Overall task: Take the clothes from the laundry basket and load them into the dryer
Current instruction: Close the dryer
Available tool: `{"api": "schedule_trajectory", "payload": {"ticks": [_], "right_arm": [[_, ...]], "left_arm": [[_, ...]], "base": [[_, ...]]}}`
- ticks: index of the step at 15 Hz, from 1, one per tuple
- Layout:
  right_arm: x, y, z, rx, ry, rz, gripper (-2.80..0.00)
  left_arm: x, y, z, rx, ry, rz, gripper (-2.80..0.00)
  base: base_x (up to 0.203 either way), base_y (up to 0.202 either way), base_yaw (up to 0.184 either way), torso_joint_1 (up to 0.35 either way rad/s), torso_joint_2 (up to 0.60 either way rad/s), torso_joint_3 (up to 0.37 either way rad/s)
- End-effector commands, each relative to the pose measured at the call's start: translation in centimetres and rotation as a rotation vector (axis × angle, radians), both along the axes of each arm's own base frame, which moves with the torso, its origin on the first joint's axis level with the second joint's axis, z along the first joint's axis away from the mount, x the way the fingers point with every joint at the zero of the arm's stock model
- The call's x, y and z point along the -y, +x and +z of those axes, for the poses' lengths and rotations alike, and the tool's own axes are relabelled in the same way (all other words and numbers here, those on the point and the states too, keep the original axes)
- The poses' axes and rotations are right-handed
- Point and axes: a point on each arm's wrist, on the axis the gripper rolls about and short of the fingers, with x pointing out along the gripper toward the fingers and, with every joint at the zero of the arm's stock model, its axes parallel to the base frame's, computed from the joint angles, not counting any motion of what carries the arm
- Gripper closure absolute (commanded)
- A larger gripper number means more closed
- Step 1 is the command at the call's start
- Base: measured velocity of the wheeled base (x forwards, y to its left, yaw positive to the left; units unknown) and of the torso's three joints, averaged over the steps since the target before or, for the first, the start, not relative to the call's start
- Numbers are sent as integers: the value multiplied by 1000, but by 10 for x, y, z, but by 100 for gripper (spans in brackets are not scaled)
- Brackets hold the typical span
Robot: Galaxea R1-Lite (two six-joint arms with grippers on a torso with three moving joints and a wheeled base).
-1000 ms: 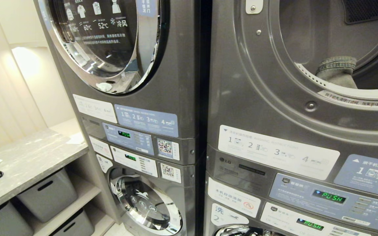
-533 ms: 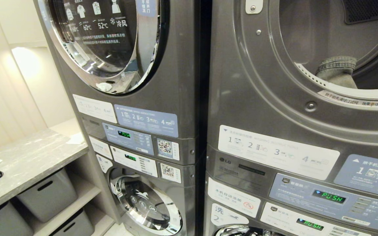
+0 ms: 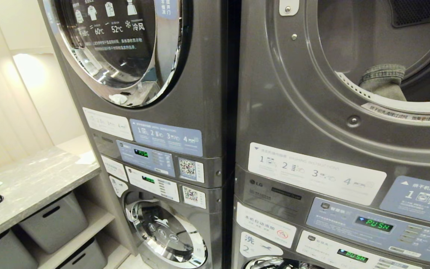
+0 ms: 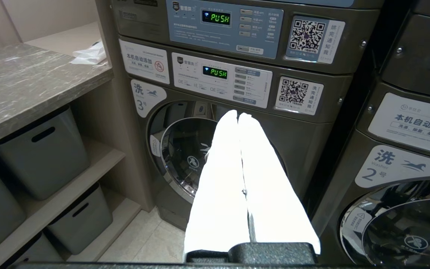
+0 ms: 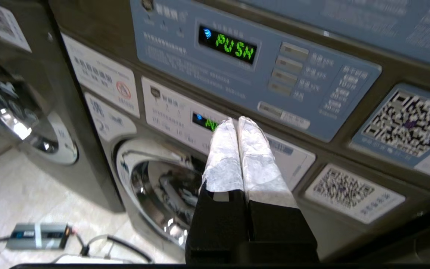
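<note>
Head view: denim clothes (image 3: 385, 80) lie inside the open drum of the upper-right dryer (image 3: 342, 123), at the near lip of its opening.
Neither arm shows in that view. The left gripper (image 4: 238, 116), fingers pressed together on nothing, points at the door of the lower left washer (image 4: 185, 160), right of a grey counter (image 4: 24, 82) with storage bins (image 4: 37, 153) beneath. The right gripper (image 5: 237, 121), fingers likewise together and empty, sits just in front of a control panel (image 5: 252, 71) reading PUSH.
</note>
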Motion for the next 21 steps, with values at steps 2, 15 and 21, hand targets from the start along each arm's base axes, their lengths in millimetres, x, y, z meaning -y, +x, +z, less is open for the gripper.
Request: {"api": "schedule_trajectory", "payload": {"ticks": [2, 15, 21], "right_arm": [[0, -11, -3, 141, -3, 32, 0], [0, -10, -2, 171, 9, 21, 0], [0, -10, -2, 171, 11, 21, 0]], "left_arm": [[0, 0, 0, 1, 1, -1, 0], [0, 0, 0, 1, 1, -1, 0], [0, 0, 0, 2, 0, -1, 0]], "base": [[0, 0, 0, 0, 0, 0], [1, 3, -83, 3, 1, 1], [1, 8, -176, 0, 4, 2]]}}
